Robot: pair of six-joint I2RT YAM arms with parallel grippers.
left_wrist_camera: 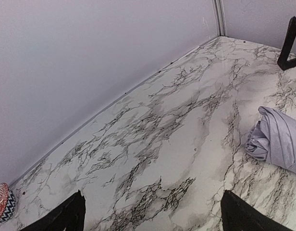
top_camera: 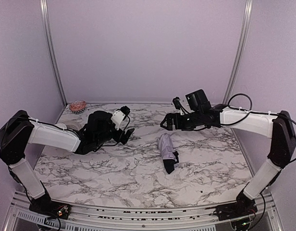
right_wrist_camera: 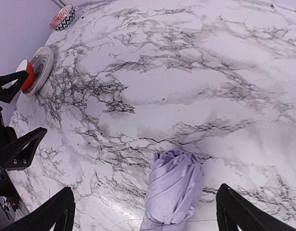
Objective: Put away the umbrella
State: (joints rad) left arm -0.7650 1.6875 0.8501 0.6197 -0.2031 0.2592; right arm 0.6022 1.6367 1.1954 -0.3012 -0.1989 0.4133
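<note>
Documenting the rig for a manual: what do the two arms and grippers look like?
The left arm and right arm each have white shell links and black joints. The left gripper and right gripper are black with two angular fingers. Thin black cables loop along the right arm.

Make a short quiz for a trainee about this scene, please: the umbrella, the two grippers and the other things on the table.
1. True or false: the umbrella lies closed on the table, and nothing holds it.
2. Short answer: are the jaws of the right gripper open or shut?
3. Choose one: which is nearest to the patterned bowl in the far left corner?
A. the left gripper
B. the right gripper
C. the umbrella

Key: 1 true; 2 open, the fingers stand wide apart in the right wrist view; 3 A.
</note>
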